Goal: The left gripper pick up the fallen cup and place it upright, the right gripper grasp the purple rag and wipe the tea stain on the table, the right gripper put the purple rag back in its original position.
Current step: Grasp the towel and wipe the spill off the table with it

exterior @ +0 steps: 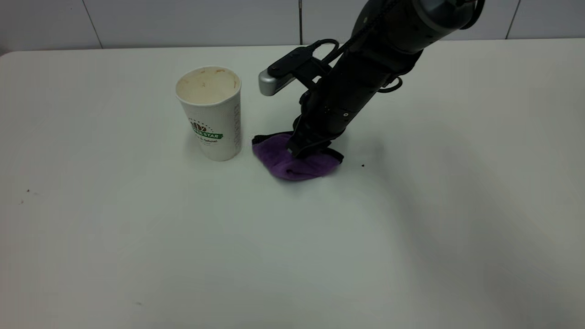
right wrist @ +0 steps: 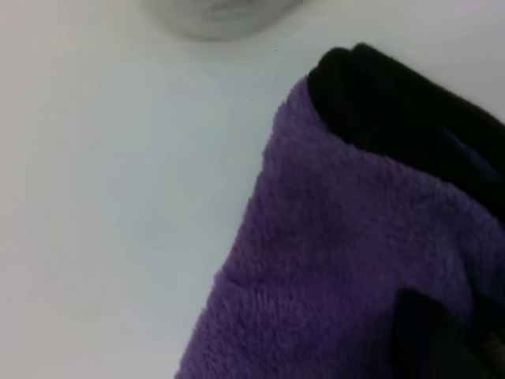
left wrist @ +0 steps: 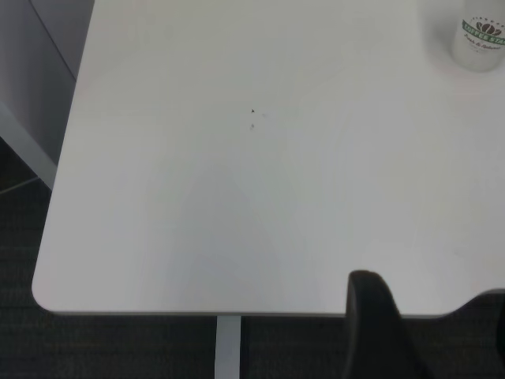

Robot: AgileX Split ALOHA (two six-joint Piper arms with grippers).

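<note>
The cup (exterior: 211,112) stands upright on the table (exterior: 137,237), left of centre; it also shows far off in the left wrist view (left wrist: 481,39). The right gripper (exterior: 311,147) reaches down from the upper right and is shut on the purple rag (exterior: 295,160), pressing it flat on the table just right of the cup. In the right wrist view the rag (right wrist: 347,260) fills most of the picture, with the gripper (right wrist: 465,339) buried in it and the cup's base (right wrist: 221,16) nearby. The tea stain is not visible. The left gripper (left wrist: 430,290) is open and empty, hovering off the table's near corner.
A tiny black speck (exterior: 363,165) lies right of the rag. A few faint specks (exterior: 27,191) lie near the table's left side and show in the left wrist view (left wrist: 252,118). The table's rounded corner (left wrist: 47,292) and edge are below the left gripper.
</note>
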